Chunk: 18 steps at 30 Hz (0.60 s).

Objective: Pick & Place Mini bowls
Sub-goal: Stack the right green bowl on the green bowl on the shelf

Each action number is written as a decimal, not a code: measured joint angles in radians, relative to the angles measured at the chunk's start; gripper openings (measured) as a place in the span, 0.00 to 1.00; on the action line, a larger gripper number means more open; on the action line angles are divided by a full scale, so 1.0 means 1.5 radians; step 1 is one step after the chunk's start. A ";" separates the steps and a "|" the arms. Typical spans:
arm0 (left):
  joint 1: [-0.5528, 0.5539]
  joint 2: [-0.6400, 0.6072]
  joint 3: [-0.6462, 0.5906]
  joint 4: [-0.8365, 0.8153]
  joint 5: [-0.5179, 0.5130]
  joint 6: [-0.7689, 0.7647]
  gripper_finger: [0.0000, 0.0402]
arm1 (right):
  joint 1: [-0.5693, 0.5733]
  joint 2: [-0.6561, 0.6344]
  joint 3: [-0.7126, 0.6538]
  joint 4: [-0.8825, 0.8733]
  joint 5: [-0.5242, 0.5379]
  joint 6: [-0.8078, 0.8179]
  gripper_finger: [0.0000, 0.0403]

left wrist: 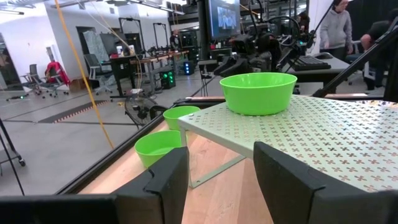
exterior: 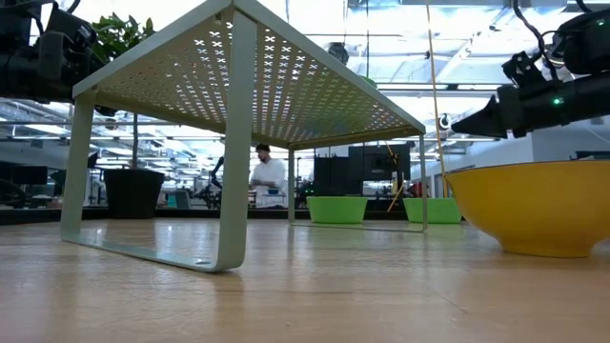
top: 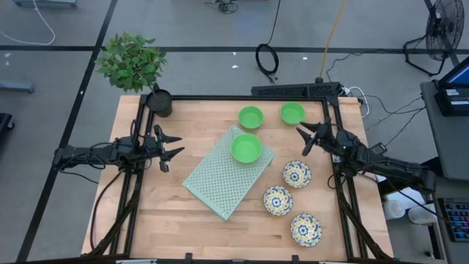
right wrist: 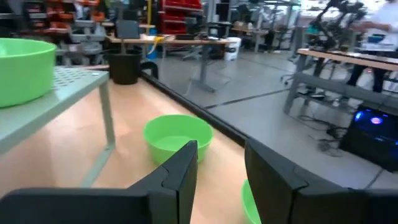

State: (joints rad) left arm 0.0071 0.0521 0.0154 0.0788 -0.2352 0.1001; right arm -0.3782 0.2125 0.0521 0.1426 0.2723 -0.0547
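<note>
Three plain green mini bowls show in the high view: one (top: 246,148) sits on the pale green perforated mat (top: 220,180), a raised stand, and two (top: 250,116) (top: 292,113) rest on the table near the far edge. Three floral bowls (top: 297,174) (top: 278,199) (top: 305,229) stand on the table to the right of the mat. My left gripper (top: 168,147) is open, left of the mat, touching nothing. My right gripper (top: 308,137) is open, hovering between the far right green bowl and the nearest floral bowl. In the left wrist view the bowl on the mat (left wrist: 258,92) lies ahead.
A black plant pot (top: 159,102) with a leafy plant (top: 132,60) stands at the table's far left corner. Bare wood shows along the near left part of the table (top: 139,213). People stand in the room beyond the table.
</note>
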 joint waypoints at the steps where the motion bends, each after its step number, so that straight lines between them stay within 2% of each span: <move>1: 0.000 0.000 0.000 0.000 0.000 0.000 0.45 | 0.000 0.003 0.000 0.001 0.006 0.001 0.30; 6: 0.000 0.000 0.000 0.000 0.000 0.000 0.45 | 0.000 0.021 0.000 0.011 0.010 0.005 0.30; 14: 0.000 0.000 0.000 0.000 0.000 0.000 0.45 | 0.000 0.033 -0.001 0.099 0.009 -0.039 0.30; 18: 0.000 0.000 0.000 0.000 0.000 0.000 0.45 | 0.000 0.035 -0.001 0.081 0.008 0.020 0.30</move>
State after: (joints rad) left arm 0.0071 0.0521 0.0158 0.0788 -0.2352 0.1001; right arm -0.3779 0.2653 0.0513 0.2638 0.2844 -0.0249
